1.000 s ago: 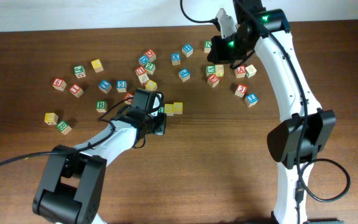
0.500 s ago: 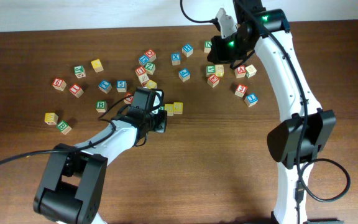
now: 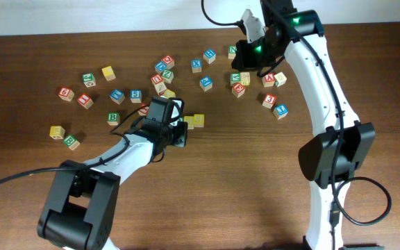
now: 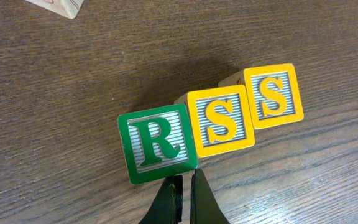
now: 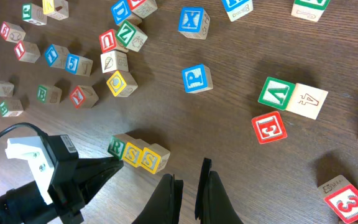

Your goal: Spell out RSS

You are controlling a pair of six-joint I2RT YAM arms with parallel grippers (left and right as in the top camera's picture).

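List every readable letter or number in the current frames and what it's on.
"R": green cube, left wrist view
"S": yellow cube touching it
"S": second yellow cube, end of row
"X": blue cube, right wrist view
"V": green cube
"4": plain cube beside it
"3": red cube
Overhead cube faces are too small to read.

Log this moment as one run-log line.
R cube | two yellow S cubes touching in row | left claw shut, empty | right claw idle

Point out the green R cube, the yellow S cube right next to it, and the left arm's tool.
green R cube (image 4: 158,143), left wrist view, on its top face.
middle S cube (image 4: 221,121), left wrist view, on its top face.
left tool (image 4: 183,200), left wrist view, midway between its closed fingertips.
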